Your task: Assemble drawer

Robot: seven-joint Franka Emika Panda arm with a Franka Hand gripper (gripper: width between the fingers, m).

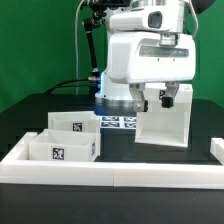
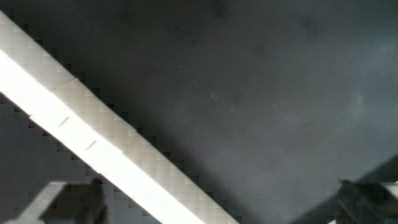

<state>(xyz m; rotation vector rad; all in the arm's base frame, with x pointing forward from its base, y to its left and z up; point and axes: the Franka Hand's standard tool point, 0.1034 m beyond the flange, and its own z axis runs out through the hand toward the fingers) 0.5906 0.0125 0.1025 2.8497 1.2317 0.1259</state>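
Note:
The tall open-fronted box housing (image 1: 166, 120) stands upright on the black table at the exterior view's right. Two small open-top trays (image 1: 74, 125) (image 1: 62, 148) with marker tags sit one behind the other at the exterior view's left. My gripper (image 1: 150, 100) hangs at the housing's upper edge on the side facing the trays. In the wrist view my gripper (image 2: 217, 205) is open, with its fingers (image 2: 63, 205) wide apart. The white border wall runs diagonally across the view, nearer one finger and not pinched.
The long low white border wall (image 1: 110, 172) runs along the table's front. The marker board (image 1: 118, 122) lies flat between the trays and the housing. The robot's base stands behind it. Green curtain at the back.

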